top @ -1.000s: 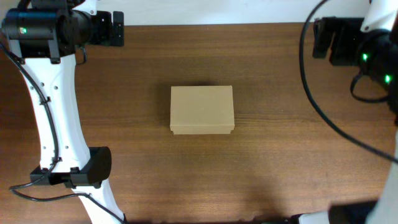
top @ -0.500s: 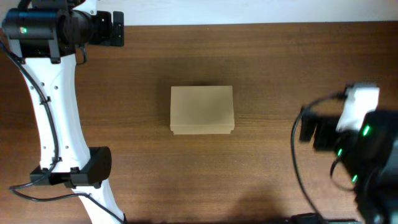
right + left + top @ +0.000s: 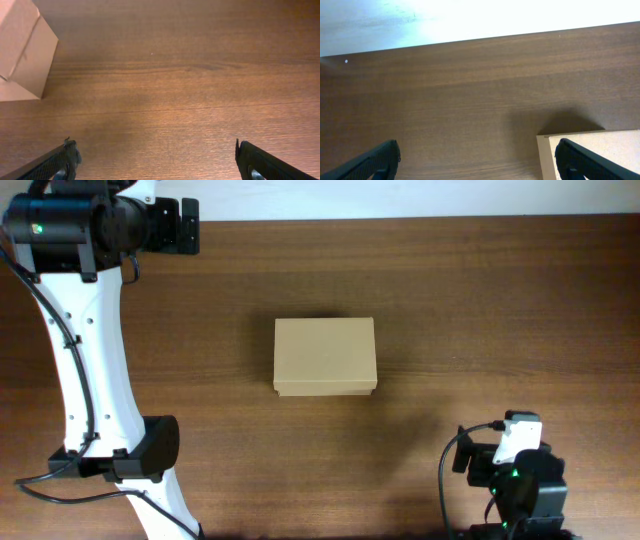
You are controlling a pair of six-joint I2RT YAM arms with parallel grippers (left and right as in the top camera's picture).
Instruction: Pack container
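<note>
The container (image 3: pixel 325 356), a plain tan cardboard box with its flap lid shut, sits in the middle of the brown table (image 3: pixel 470 300). Its corner shows at the lower right of the left wrist view (image 3: pixel 592 150) and at the upper left of the right wrist view (image 3: pixel 22 50). My left gripper (image 3: pixel 477 162) is open and empty, up at the table's back left, apart from the box. My right gripper (image 3: pixel 157 160) is open and empty above bare wood; the right arm (image 3: pixel 510 470) is folded at the front right edge.
The left arm's white links and black base (image 3: pixel 140 450) stand along the table's left side. A white wall (image 3: pixel 445 17) borders the table's far edge. No tape rolls or other items show.
The right arm has swung from the table's back right corner down to the front right edge. The left arm and the box have not moved.
</note>
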